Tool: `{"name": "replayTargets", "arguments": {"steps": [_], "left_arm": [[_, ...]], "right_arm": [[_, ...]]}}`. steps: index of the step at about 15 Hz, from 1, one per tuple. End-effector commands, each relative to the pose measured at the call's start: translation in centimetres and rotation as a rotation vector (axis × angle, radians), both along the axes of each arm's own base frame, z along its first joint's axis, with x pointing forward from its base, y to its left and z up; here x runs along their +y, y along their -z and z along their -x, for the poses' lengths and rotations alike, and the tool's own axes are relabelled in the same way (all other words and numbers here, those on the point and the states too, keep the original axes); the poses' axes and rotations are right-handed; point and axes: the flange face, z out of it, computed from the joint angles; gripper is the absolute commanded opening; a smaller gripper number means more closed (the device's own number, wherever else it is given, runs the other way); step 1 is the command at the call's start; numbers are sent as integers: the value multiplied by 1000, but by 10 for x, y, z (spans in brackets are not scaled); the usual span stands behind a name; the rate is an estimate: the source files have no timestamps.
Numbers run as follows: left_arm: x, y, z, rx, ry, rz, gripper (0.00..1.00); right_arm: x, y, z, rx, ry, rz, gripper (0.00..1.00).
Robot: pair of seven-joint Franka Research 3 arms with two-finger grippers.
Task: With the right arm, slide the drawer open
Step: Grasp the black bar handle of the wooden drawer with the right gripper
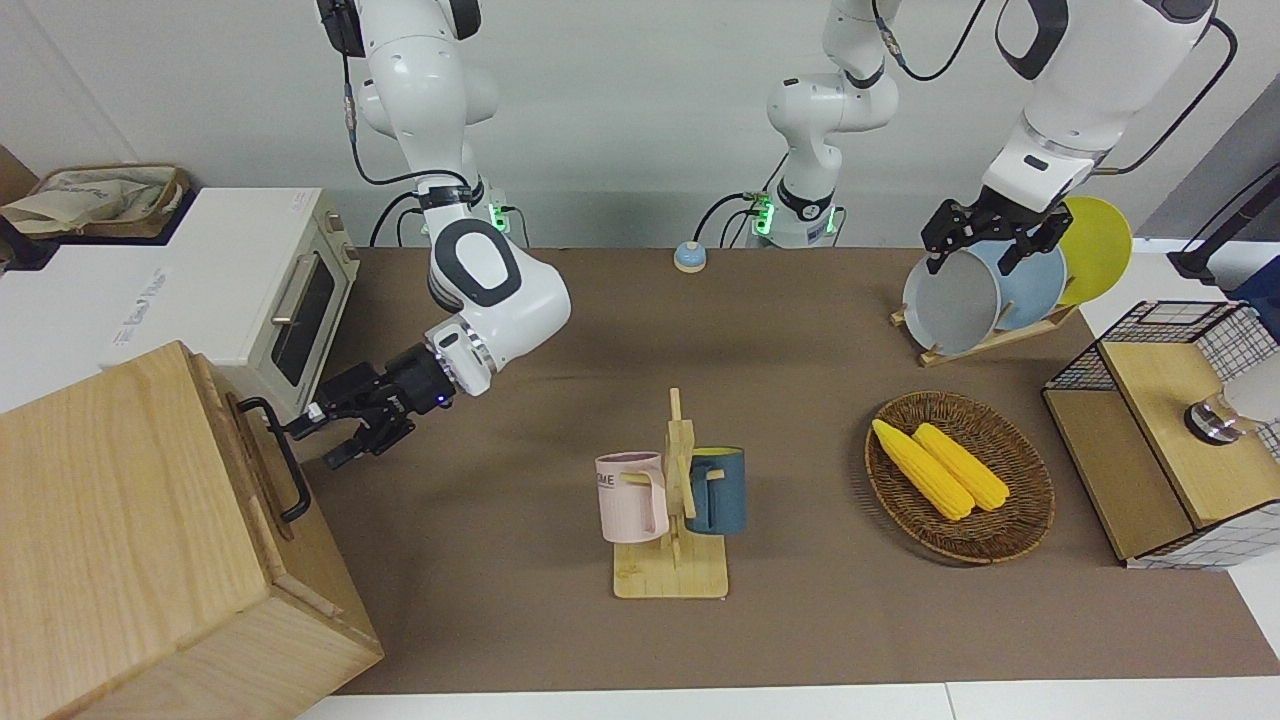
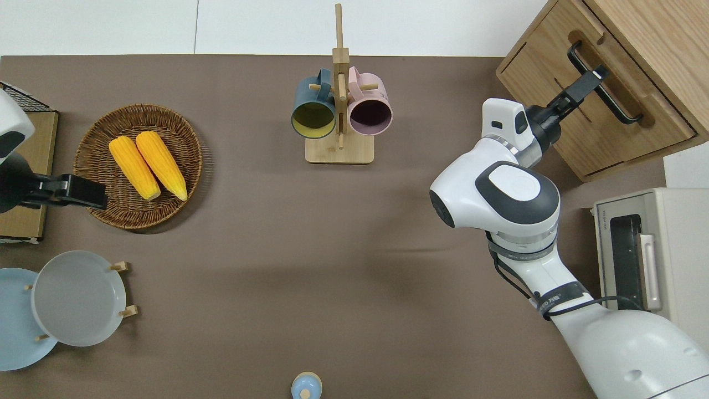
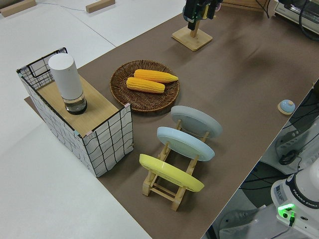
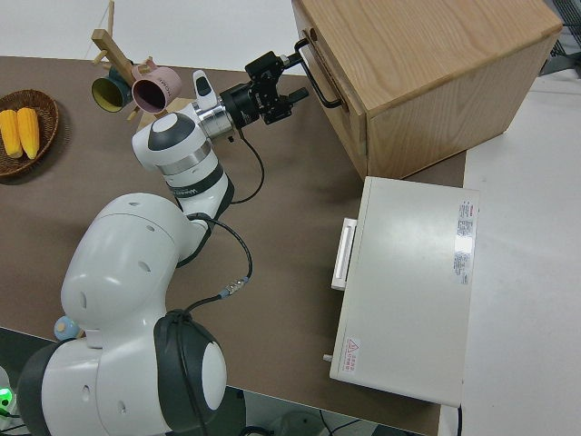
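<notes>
The drawer sits closed at the top of a pale-wood cabinet at the right arm's end of the table. Its black bar handle faces the table's middle. My right gripper is open at that handle. In the overhead view its upper finger reaches over the bar. In the right side view the gripper has one finger on each side of the handle's level. Whether the lower finger is under the bar is hidden. My left gripper is parked and open.
A white toaster oven stands beside the cabinet, nearer to the robots. A mug rack holds a pink and a blue mug mid-table. A basket with corn, a plate rack and a mesh box lie toward the left arm's end.
</notes>
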Motion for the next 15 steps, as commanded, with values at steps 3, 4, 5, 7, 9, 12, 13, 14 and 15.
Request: {"name": "replayTargets", "arguments": {"steps": [3,4,5,7,9,12,13,14,15], "left_arm": [[-2,-6,3,3,-5,-19,993],[-2,-5,3,4,-5,-19,993],[-2,-6,3,3,-5,-19,993],[-2,-5,3,4,-5,-19,993],[-2,-6,3,3,-5,-19,993],[-2,-5,3,4,-5,-19,993],[-2,-5,3,4,-5,-19,993],[-2,-5,3,4,-5,-19,993],[-2,-6,3,3,-5,-19,993]], "right_arm": [[-14,-8,-28,-37,-42,6,979],[-13,-8,-29,-31,-55,0,975],[-19,-8,-30,-29,-54,-4,931],[-20,-9,-31,-15,-60,24,430],[-19,-9,-31,2,-63,38,1],[-26,-8,-32,13,-56,50,0],[-24,-9,-32,10,-65,63,0],[-24,-8,-32,11,-68,67,0],[-23,-8,-32,10,-69,69,0]]}}
